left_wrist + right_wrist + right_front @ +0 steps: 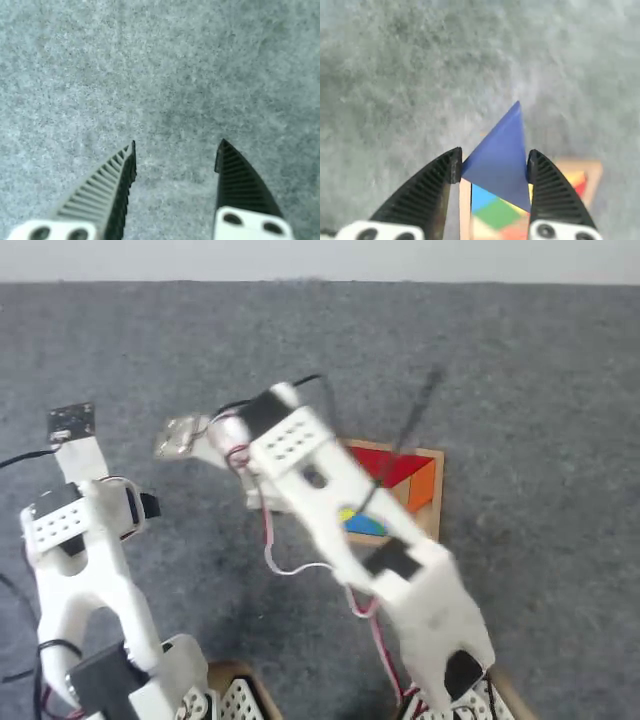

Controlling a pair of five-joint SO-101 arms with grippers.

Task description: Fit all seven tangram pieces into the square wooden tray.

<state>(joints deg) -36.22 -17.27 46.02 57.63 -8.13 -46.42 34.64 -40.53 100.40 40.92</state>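
Now holding blue triangle (pixel 502 150), clamped in right gripper (pixel 493 161); tray (pixel 594 172) just below tips. Next: rotate to match free gap, lower flat, release. Left gripper (pixel 176 150): apart, holding nothing.

A grey felt mat (pixel 520 360) meets a pale wall (pixel 320 258) behind

The high camera looks down on the tabletop (pixel 520 360) from far, with the wooden tray (pixel 432 502) near its centre. Each wrist camera looks closely along its own hand to the tabletop. That of the right hand (pixel 494 151) shares the wooden tray with the high view.
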